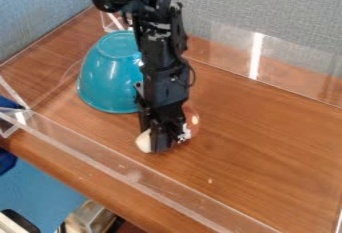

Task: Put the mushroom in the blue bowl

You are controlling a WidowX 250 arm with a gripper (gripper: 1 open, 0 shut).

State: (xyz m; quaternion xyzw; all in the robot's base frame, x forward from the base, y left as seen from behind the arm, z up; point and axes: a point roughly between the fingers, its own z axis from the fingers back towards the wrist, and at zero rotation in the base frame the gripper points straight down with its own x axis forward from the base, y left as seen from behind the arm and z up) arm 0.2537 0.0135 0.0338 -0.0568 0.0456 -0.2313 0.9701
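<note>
From where I stand, the black robot arm (158,52) reaches down over the wooden tabletop (254,157), its hand (160,142) low, pointing down at the surface. The mushroom (144,141) is right down at the fingertips: its pale end pokes out on the left side of the hand in my view, and a reddish-orange part shows on the other side, with the dark fingers across the middle. The hand looks to be pinching the mushroom, its fingers closed in around it. Whether the mushroom touches the wood, I can't tell from here.

The blue bowl (107,75) sits on the tabletop beyond the hand and to its left as I look, just beside the arm, which covers its right edge. The mushroom is outside the bowl.
</note>
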